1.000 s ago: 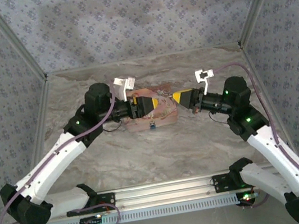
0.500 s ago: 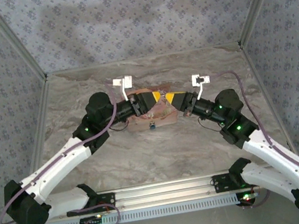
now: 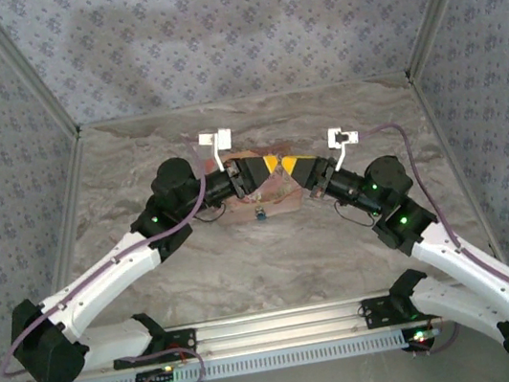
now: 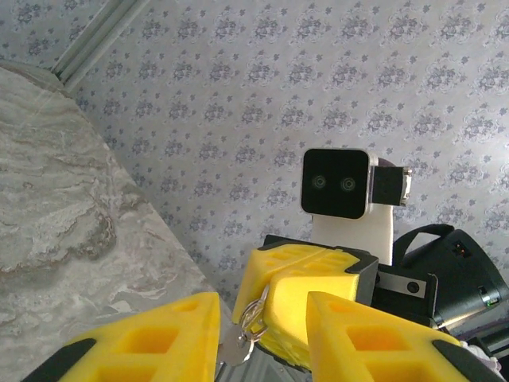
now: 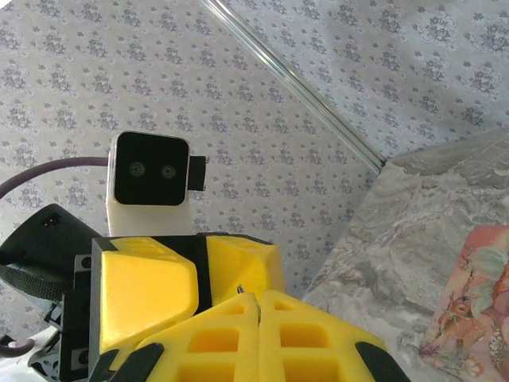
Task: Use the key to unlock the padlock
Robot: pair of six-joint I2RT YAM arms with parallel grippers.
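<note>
Over the marbled counter (image 3: 358,233), the left arm (image 3: 112,272) and the right arm (image 3: 458,251) are brought tip to tip above the pink box (image 3: 282,194), which is found toward 12 o'clock from the bases. The right end effector (image 3: 293,165) is seen clenched on the key (image 4: 235,350), held by its ring (image 4: 254,312). The left end effector (image 3: 270,163) is being closed, its fingers (image 4: 151,342) spread to either side of that key. The padlock (image 3: 260,213) is seen at the 6 o'clock edge of the box, apart from both tools. A handover is judged to be in hand, and the chief risk is that the key is let go before it is firmly pinched. Being small and loosely hung, it could be swung aside, dropped onto the box or counter, or gripped askew so that the keyway cannot be met. The yellow tips could also be knocked together, since little room is seen between them.
</note>
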